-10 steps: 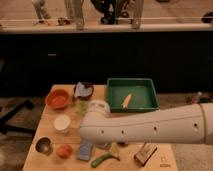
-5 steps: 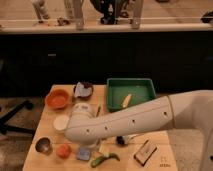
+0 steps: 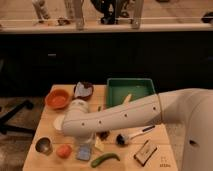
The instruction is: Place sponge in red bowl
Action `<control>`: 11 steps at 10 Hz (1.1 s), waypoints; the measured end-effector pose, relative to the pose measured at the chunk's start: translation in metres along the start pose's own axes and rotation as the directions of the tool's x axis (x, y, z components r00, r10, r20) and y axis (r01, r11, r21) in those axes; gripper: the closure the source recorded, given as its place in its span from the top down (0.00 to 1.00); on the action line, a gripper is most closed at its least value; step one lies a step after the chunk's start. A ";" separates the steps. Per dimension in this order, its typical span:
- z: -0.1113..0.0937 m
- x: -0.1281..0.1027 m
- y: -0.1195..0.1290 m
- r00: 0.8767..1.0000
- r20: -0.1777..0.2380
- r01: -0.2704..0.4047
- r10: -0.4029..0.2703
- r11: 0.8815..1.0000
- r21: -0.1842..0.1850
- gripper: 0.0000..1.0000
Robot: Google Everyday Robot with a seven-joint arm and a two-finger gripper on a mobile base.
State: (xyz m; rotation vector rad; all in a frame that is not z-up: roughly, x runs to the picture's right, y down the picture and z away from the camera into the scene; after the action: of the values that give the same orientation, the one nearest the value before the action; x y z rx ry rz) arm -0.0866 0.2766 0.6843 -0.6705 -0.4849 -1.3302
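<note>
Near-left on the table (image 3: 165,137), the gripper (image 3: 85,142) hangs right over the blue sponge (image 3: 84,153). We can't tell whether it's apart or together, or whether it has the sponge; the wrist blocks that. The sponge lies flat near the near edge, between an orange fruit (image 3: 63,150) on its left and a green chili (image 3: 105,159) on its right. A metal cup (image 3: 43,145) sits left of the fruit and a white cup (image 3: 58,122) just beyond, beside the arm's elbow (image 3: 76,121). The arm comes in from the right across the table's middle. Right of the gripper we see a dark-headed brush (image 3: 129,136) and a packet (image 3: 145,151). Far left is the red bowl (image 3: 58,98), well apart from the sponge. A dark bowl (image 3: 83,90) is just right of it, then a green tray (image 3: 131,84) with a yellow item (image 3: 127,98) inside.
</note>
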 end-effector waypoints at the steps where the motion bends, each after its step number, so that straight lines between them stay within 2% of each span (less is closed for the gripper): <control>1: 0.003 0.002 -0.002 1.000 0.000 0.012 -0.012 1.000 0.002 0.80; 3: 0.010 0.007 -0.008 1.000 -0.001 0.031 -0.030 0.999 0.036 0.80; 5: 0.016 0.014 -0.010 0.999 -0.029 0.033 -0.031 0.995 0.089 0.80; 6: 0.018 0.017 -0.011 0.999 -0.036 0.036 -0.033 0.994 0.101 0.80; 9: 0.034 0.019 -0.021 0.998 -0.041 0.059 -0.055 0.993 0.099 0.80; 11: 0.045 0.020 -0.025 0.997 -0.039 0.069 -0.066 0.995 0.071 0.80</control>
State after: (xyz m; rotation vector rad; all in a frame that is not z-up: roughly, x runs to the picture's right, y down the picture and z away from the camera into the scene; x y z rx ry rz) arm -0.1049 0.2914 0.7345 -0.5731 -0.5275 -1.3794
